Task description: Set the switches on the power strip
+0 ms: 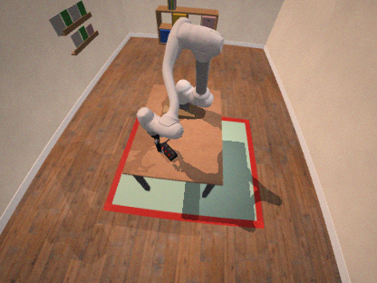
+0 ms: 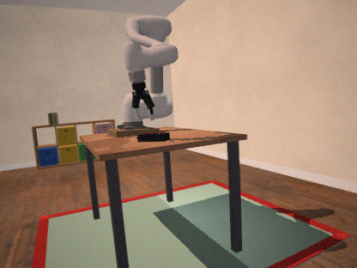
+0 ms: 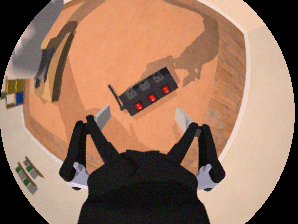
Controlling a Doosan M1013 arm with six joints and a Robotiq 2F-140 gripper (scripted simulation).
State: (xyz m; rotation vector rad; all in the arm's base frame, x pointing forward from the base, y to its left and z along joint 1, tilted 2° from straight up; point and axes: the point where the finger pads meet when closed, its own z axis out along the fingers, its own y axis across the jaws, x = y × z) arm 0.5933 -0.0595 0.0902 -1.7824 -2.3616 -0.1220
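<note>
A black power strip (image 1: 169,152) (image 2: 152,137) (image 3: 150,94) with three red switches lies flat on the wooden table (image 1: 199,150) (image 2: 202,139) (image 3: 133,36). Its short cable stub points up-left in the wrist view. I cannot tell which way each switch is set. My gripper (image 2: 142,100) (image 3: 142,111) (image 1: 157,144) is open and empty. It hangs well above the strip, fingers spread to either side of it in the wrist view.
The arm's base stands on a low wooden block (image 2: 129,131) at the table's back. A red-bordered green mat (image 1: 236,200) (image 2: 275,228) lies on the floor under the table. A shelf with coloured boxes (image 1: 186,20) (image 2: 69,143) stands by the far wall.
</note>
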